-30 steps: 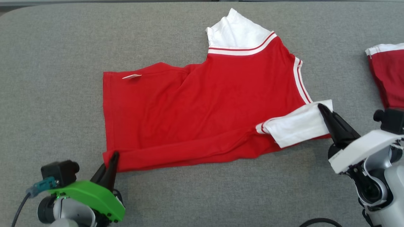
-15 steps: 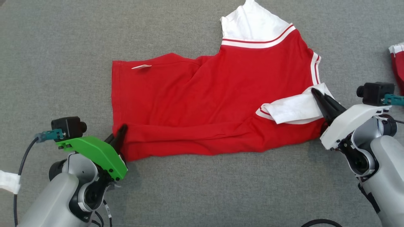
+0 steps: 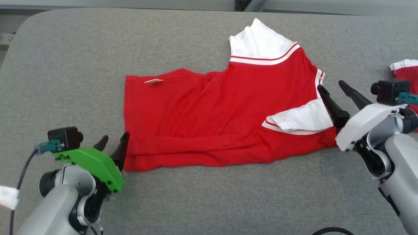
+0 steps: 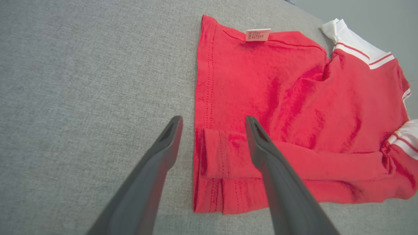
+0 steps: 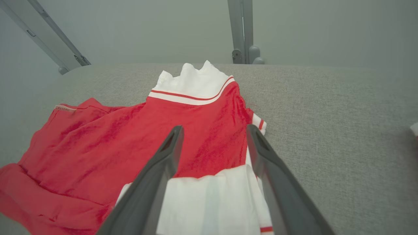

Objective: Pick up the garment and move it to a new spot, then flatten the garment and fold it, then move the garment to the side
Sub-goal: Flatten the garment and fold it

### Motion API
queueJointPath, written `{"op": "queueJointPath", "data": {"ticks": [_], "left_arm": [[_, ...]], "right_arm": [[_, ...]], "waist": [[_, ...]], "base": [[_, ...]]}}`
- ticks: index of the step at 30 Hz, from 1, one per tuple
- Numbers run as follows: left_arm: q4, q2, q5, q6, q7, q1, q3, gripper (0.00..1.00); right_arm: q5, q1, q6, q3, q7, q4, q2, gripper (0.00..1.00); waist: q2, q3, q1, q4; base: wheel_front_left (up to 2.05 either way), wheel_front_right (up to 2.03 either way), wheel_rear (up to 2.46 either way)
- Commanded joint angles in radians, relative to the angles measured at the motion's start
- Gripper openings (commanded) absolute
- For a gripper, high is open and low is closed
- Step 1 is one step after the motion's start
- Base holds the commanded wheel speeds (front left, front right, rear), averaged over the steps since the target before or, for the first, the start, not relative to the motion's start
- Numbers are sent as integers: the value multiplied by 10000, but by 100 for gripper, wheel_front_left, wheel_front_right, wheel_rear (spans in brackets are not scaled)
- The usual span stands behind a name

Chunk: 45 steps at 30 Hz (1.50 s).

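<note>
Head view: red garment (image 3: 209, 120) lies flat on the desk (image 3: 65, 65), near edge folded over; left gripper (image 3: 115, 136) and right gripper (image 3: 330, 85) fingers wide, empty. Left wrist view: folded hem (image 4: 222, 163) between fingers. Right wrist view: white sleeve (image 5: 212, 195) below. Further folds and moving aside seem left.

open table (image 3: 65, 65) left, second garment (image 3: 405, 70) far right

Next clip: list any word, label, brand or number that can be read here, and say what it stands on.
No text is legible.
The small pale label sewn at the edge of the red-and-white short-sleeved shirt: rows of tiny print, too small and blurred to read.
No other lettering can be made out on the shirt or on the grey fabric tabletop.
</note>
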Motion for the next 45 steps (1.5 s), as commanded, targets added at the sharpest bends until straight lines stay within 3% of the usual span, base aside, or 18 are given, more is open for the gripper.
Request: {"op": "queueJointPath", "data": {"ticks": [1,6,9,11,14,19,24,29,38,45], "left_arm": [[-230,210,316,76,-336,524,-63,100],[-999,335,575,300,-1396,1511,33,100],[-1599,337,1207,424,-2932,2260,176,100],[-1680,355,1875,686,-3579,2793,37,100],[-1847,-50,2350,799,-3954,3305,300,100],[-1726,-1038,3181,400,-4000,4015,1286,100],[-718,-1464,3548,-342,-4004,3964,1434,100],[327,-1541,3477,-733,-3687,3253,1281,100],[1619,-1645,3240,-1439,-2847,1946,986,100],[2488,-1895,3046,-1763,-2478,1396,855,100]], "right_arm": [[-165,429,-5,-110,-339,-98,-122,100],[-470,1264,-5,-482,-996,-406,-350,100],[-1307,1948,-5,-810,-1619,-598,-433,100],[-1966,2407,-5,-1087,-2038,-652,-309,100],[-2904,3098,-5,-1685,-2496,-625,111,100],[-4084,3972,-6,-2701,-2746,-379,1175,100],[-4558,3743,-9,-2732,-2781,147,1735,100],[-4594,2912,-9,-2441,-2529,942,1669,100],[-4243,1347,-8,-1709,-950,2153,1297,100],[-3765,1005,-8,-1273,-73,2739,1219,100]], "waist": [[-1,-252,0,-63],[-1,-470,0,-197],[-1,-622,0,-336],[-1,-713,0,-424],[-1,-823,0,-473],[-1,-971,0,-426],[-1,-880,0,-489],[-1,-652,0,-446],[-1,149,0,-297],[-1,438,0,-183]], "base": [[0,0,0],[0,0,0],[0,0,0],[0,0,0],[0,0,0],[0,0,0],[0,0,0],[0,0,0],[0,0,0],[0,0,0]]}}
